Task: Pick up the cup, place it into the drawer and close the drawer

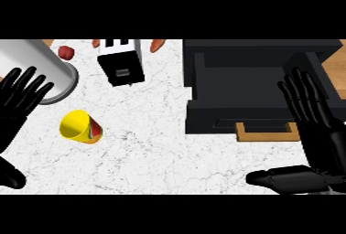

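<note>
A yellow cup (79, 127) with red and green marks stands upright on the white marble counter (155, 151), left of centre. The dark drawer unit (256, 68) stands at the right, its drawer (240, 121) pulled open toward me, with a wooden handle (267, 135) at its front. My right hand (317, 123) is open, fingers straight and pointing up, over the drawer's right side. My left hand (19, 98) is open at the left edge, fingers up, a little apart from the cup.
A large grey cylinder (37, 68) lies at the upper left, partly behind my left hand. A black-and-white toaster-like box (121, 61) stands at the top middle. Small red and orange items (67, 51) lie along the back edge.
</note>
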You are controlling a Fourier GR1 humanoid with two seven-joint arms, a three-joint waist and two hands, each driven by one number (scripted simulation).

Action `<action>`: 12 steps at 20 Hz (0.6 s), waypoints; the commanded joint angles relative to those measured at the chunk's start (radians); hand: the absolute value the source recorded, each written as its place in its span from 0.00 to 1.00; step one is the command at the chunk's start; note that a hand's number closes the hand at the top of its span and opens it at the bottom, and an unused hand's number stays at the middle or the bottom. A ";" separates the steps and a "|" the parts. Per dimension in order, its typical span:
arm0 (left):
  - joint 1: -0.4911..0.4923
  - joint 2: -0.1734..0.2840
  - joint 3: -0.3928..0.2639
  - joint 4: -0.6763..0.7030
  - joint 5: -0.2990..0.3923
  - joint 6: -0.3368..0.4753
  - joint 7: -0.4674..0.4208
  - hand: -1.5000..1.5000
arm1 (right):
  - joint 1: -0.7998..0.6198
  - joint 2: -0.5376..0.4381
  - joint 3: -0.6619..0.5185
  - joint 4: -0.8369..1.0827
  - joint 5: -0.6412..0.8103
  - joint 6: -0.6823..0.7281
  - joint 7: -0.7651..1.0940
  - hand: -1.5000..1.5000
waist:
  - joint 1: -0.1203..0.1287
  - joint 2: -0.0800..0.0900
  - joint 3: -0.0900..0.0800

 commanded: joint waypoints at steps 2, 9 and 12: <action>-0.061 0.022 0.019 0.245 -0.090 -0.120 -0.078 0.00 | -0.093 0.002 -0.036 0.140 -0.008 0.015 -0.034 0.00 | 0.004 -0.001 0.000; -0.232 0.043 0.039 0.608 -0.307 -0.175 -0.266 0.00 | -0.166 -0.011 -0.048 0.157 -0.015 0.036 -0.011 0.00 | -0.004 -0.001 0.000; -0.190 0.055 0.040 0.730 -0.392 -0.222 -0.394 0.00 | -0.123 -0.016 -0.071 0.123 -0.048 0.055 -0.023 0.00 | -0.006 -0.001 -0.001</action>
